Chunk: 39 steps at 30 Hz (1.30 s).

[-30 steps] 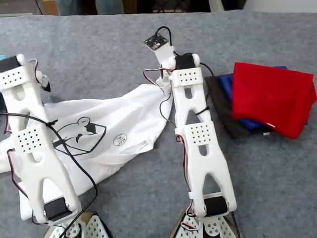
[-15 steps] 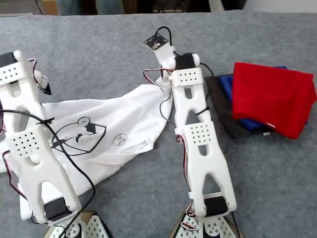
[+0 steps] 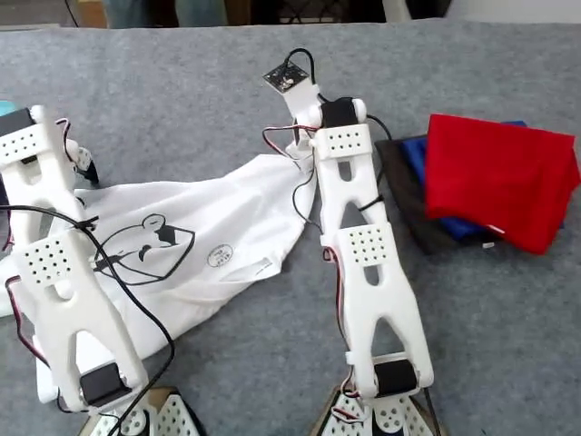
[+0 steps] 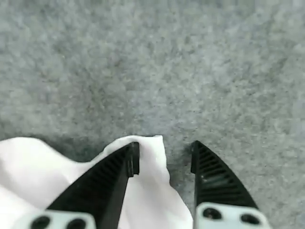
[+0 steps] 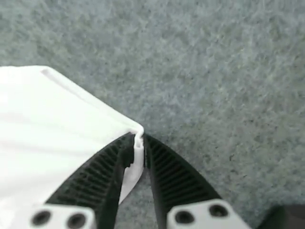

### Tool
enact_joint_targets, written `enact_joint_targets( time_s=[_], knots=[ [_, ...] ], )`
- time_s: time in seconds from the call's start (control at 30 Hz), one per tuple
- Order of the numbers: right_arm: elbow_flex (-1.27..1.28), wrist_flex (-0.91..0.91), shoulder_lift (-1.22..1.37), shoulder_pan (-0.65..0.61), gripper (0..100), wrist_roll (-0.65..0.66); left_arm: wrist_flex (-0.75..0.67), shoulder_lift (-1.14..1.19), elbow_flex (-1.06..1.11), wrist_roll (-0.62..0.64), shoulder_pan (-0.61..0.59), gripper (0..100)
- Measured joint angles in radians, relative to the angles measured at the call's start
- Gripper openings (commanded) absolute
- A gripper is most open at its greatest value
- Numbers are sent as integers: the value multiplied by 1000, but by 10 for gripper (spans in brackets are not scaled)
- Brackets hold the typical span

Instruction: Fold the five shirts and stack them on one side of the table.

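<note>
The right gripper (image 5: pixel 138 140) is pinched shut on a corner of the white shirt (image 3: pixel 209 227), which spreads over the grey desk (image 3: pixel 182 91) to the left gripper (image 4: pixel 164 152), jaws apart astride another edge, while the folded red shirt (image 3: pixel 495 177) lies well apart on the right gripper's other side.

No readable words, numbers or signs anywhere. On the white shirt (image 3: pixel 245 195), only a small round printed mark (image 3: pixel 219 256) beside a line-drawn figure (image 3: pixel 150 241). Lettering inside the mark too small to make out.
</note>
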Motion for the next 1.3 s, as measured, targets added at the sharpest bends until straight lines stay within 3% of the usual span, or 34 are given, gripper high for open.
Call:
enact_joint_targets(
  time_s=[0.4, 0.73, 0.97, 1.3],
  knots=[
    [0, 0, 0, 0, 14, 0, -12, 11, -26, -81, 0, 30],
    [3, -9, -71, -2, 14, -64, 80, 23, -496, -293, 21, 29],
    [3, 14, -339, -2, 14, -172, 95, -238, -443, -373, 0, 29],
    [3, 60, -827, -41, 14, -183, 95, -825, -155, -423, -11, 29]
  ],
)
